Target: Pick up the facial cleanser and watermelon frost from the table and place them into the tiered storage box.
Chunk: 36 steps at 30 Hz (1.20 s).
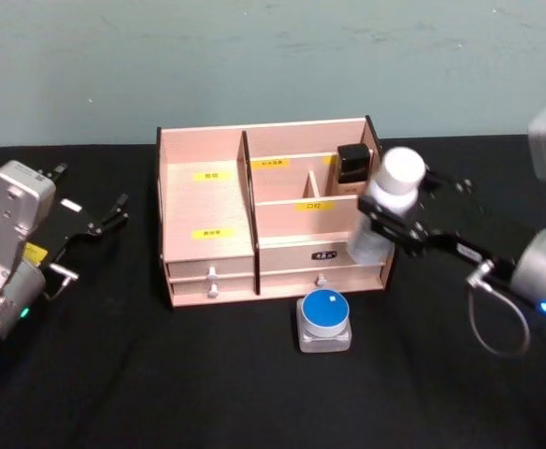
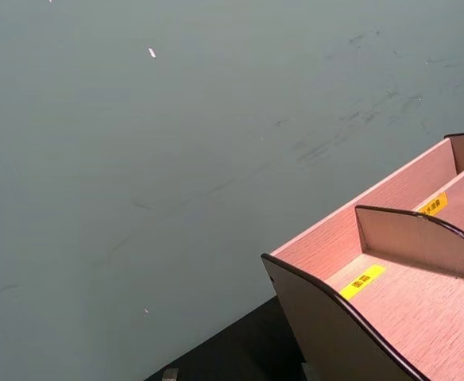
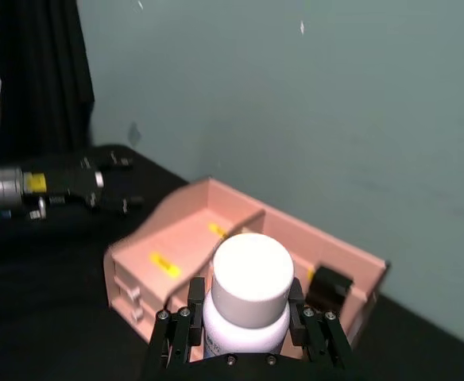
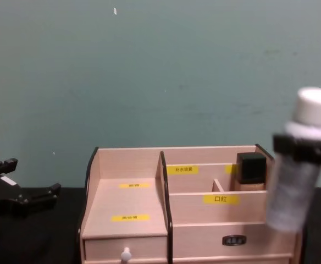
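A white bottle with a white cap, the facial cleanser (image 1: 385,201), hangs upright with my right gripper (image 1: 395,224) shut around its body. It hovers at the right end of the tiered storage box (image 1: 208,215), a light wooden organiser with yellow labels and drawers. The right wrist view shows the cleanser (image 3: 248,290) between my fingers (image 3: 176,333), with the box (image 3: 176,238) behind. In the chest view the cleanser (image 4: 300,181) is beside the box (image 4: 127,209). The watermelon frost (image 1: 324,318), a small blue-lidded jar, rests on the table before the box. My left gripper (image 1: 95,220) is parked open at the left.
A black-capped item (image 1: 352,164) stands in the box's back right compartment. A black cloth (image 1: 161,374) covers the table, and a teal wall rises behind. The left wrist view looks over the box's left side (image 2: 335,317).
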Available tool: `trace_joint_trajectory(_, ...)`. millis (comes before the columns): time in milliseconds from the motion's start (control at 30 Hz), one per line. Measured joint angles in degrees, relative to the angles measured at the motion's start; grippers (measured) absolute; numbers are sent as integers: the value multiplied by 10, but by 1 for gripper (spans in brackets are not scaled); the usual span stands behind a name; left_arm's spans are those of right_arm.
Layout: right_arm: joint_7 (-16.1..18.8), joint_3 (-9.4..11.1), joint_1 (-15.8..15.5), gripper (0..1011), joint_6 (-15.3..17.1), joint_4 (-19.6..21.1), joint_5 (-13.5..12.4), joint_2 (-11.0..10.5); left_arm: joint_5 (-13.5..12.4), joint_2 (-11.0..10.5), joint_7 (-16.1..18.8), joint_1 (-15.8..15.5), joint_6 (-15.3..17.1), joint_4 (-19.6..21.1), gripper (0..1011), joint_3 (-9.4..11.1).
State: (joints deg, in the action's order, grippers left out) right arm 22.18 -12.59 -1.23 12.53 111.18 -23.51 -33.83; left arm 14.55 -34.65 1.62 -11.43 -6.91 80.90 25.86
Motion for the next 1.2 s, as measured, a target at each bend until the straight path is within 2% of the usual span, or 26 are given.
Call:
trace_joint_trajectory(200, -4, -33, 58, 594, 5, -22, 3, 24, 0, 0, 0, 0, 0, 0, 1001, 0)
trace_joint_trajectory(467, -11, -80, 127, 595, 7, -86, 23, 63, 0, 0, 0, 0, 0, 0, 1001, 0)
trace_joint_trajectory(767, -16, -102, 177, 594, -4, -151, 42, 100, 0, 0, 0, 0, 0, 0, 1001, 0)
trace_joint_trajectory(1200, -15, -121, 224, 594, -13, -219, 63, 136, 0, 0, 0, 0, 0, 0, 1001, 0)
